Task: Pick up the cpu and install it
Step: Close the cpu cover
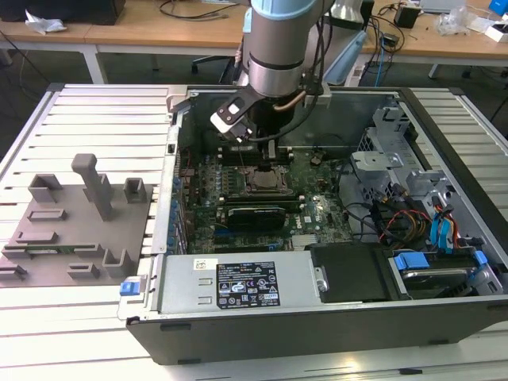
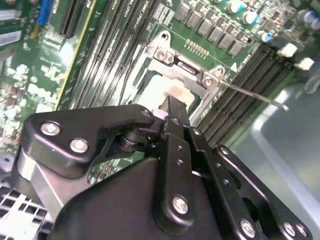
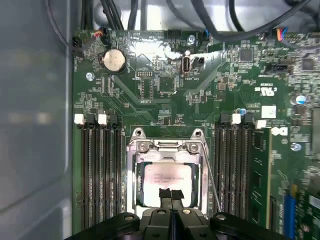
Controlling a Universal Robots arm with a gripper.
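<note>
The arm (image 1: 274,48) is reaching down into the open computer case (image 1: 333,317), which is lying on its side on a slatted metal table (image 1: 95,103). The gripper (image 3: 170,194) is hovering low over the socket frame (image 3: 167,146) near the middle of the motherboard (image 3: 150,115). Its two black fingertips are pressing flat against each other, with no gap and nothing showing between them.

The cpu (image 3: 166,176) is lying flat inside the socket frame, pale metal top facing up, with memory slots (image 3: 100,170) running along both sides of the frame. In the first wrist view the closed tips are overlapping one edge of the cpu; whether they are touching it I cannot tell. In the second wrist view a thin wire lever (image 2: 252,95) is stretching out from a corner of the frame over the memory slots.

A coin cell (image 3: 114,61) is sitting close to the board edge where the cables (image 3: 135,12) are coming in. In the exterior view a long black card (image 1: 254,214) is standing just beside the socket frame. A power supply (image 1: 238,284) is lying along the case's nearest edge, and a grey moulded fixture (image 1: 75,230) is resting on the table at the exterior view's left of the case.
</note>
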